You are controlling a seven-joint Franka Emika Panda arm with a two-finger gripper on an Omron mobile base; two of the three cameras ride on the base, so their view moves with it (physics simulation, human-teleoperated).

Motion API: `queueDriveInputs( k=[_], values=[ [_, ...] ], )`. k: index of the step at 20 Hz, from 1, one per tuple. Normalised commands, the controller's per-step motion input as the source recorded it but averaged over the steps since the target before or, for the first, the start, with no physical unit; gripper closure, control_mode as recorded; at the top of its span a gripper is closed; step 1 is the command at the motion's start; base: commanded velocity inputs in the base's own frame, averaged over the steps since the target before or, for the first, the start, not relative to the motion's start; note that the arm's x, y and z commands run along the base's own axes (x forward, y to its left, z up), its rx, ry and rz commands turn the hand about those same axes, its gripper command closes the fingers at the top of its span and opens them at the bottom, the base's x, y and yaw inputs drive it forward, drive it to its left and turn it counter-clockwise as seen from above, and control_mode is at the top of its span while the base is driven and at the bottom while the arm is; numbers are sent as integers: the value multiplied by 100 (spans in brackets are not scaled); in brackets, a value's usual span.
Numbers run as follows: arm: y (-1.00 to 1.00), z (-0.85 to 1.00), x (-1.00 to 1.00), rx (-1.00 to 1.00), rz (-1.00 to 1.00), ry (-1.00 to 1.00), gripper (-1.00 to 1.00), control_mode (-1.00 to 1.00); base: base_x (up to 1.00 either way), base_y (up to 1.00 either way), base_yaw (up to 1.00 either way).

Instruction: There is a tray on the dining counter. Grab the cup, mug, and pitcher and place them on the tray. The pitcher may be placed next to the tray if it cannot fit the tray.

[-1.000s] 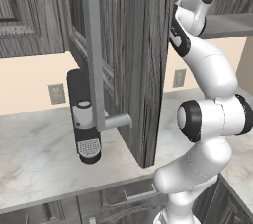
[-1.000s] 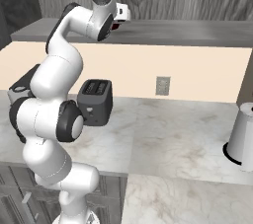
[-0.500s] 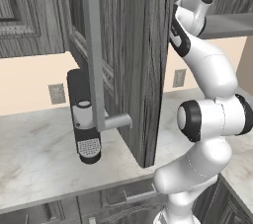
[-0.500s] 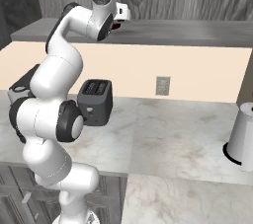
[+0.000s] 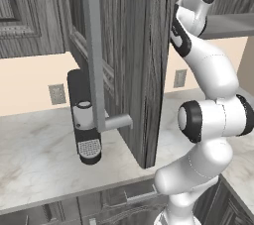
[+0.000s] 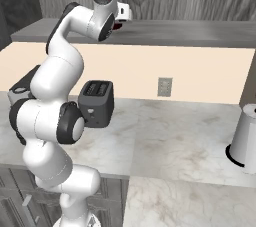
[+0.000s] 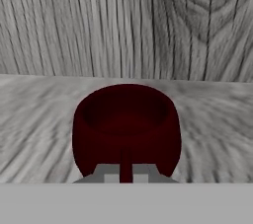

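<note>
Currently: mug [image 7: 126,129] pickup | mug: dark red, centre of hand view, on grey wood cabinet shelf [image 7: 217,119] | gripper [image 7: 126,177]: fingers pinched together on mug's handle, low centre | next: lift clear of shelf, carry toward tray.

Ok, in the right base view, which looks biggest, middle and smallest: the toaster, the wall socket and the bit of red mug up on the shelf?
1. The toaster, the largest by far.
2. The wall socket, much smaller.
3. The red mug, just a sliver past the robot's hand on the shelf.

The mug is mostly hidden, so its real size may beat the socket's.
</note>
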Motion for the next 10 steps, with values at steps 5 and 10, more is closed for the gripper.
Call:
queueDriveInputs(
  k=[5, 10],
  values=[
    [0, 0, 0, 0, 0, 0, 100, -100, 0, 0, 0],
    [0, 0, 0, 0, 0, 0, 100, -100, 0, 0, 0]
  ],
)
